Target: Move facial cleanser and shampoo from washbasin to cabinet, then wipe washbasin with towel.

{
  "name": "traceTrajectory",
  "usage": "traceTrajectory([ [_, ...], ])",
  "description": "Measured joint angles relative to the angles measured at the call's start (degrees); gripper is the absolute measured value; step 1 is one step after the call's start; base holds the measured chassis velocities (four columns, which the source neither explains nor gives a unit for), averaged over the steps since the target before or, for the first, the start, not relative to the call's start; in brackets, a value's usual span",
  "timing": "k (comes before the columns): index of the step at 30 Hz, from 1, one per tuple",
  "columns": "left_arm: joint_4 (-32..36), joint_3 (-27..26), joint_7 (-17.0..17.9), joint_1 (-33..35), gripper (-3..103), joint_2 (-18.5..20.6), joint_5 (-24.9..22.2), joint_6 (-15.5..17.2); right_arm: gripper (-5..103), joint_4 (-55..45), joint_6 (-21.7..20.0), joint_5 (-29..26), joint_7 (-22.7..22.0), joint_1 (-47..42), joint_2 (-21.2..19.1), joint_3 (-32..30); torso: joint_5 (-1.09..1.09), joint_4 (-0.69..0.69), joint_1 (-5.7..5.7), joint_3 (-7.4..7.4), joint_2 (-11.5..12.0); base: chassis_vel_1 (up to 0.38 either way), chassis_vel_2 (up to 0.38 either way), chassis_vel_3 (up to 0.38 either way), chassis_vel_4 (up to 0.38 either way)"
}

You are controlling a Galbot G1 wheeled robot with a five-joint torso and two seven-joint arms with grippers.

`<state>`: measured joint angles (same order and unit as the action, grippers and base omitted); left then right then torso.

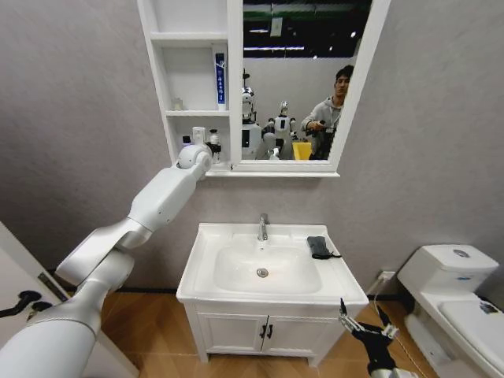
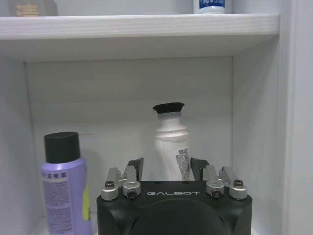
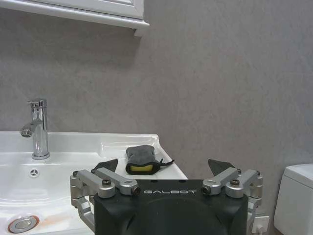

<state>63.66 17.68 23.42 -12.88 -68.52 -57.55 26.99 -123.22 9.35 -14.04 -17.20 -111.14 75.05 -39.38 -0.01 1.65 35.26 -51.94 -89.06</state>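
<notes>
Between the spread fingers of the left gripper [image 2: 166, 169], inside the white wall cabinet's [image 1: 161, 75] lowest shelf, stands a released white black-capped tube [image 2: 172, 144], while the right gripper [image 3: 166, 169] waits unclenched before the dark folded towel [image 3: 142, 159] on the white ceramic washbasin [image 1: 236, 236].

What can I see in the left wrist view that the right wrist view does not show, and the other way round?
Left wrist view: the left gripper inside the cabinet's lowest compartment, fingers on either side of a white tube with a black cap, beside a purple bottle.

Right wrist view: the open right gripper facing the washbasin, its faucet and the towel.

Both: a part of the cabinet.
</notes>
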Motion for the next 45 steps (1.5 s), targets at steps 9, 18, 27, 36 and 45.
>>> traceTrajectory([
  [9,20.1,-0.8,3.0,6.1,88,9.2,-3.8,3.1,100,0.0,-0.3,0.1,-0.5,0.1,0.1,0.2,0.01,0.01,0.00,0.01,0.0,0.000,0.000,0.000,0.000],
  [18,43.5,-8.7,4.0,23.3,100,24.8,-8.3,3.8,100,-0.2,-1.1,0.6,-1.1,0.6,0.0,0.9,0.01,0.00,0.00,0.01,0.0,0.000,0.000,0.000,0.000],
  [27,59.6,-33.1,3.6,60.1,100,35.0,-1.0,-0.9,100,-0.9,-2.2,0.6,-3.1,0.2,0.5,0.9,-0.03,-0.03,-0.01,0.01,0.0,0.000,0.000,0.000,0.000],
  [36,70.2,-58.9,-4.4,102.8,100,21.5,17.5,-9.2,100,-0.7,-0.9,-1.1,-1.7,-2.4,-2.1,-1.7,0.02,0.01,0.00,0.01,0.0,0.000,0.000,0.000,0.000],
  [45,76.1,-61.0,-18.8,123.6,100,-3.3,38.3,-17.5,100,-2.3,-0.3,-3.1,3.9,-3.3,-3.7,-1.2,0.03,0.01,-0.01,0.01,0.0,0.000,0.000,0.000,0.000],
])
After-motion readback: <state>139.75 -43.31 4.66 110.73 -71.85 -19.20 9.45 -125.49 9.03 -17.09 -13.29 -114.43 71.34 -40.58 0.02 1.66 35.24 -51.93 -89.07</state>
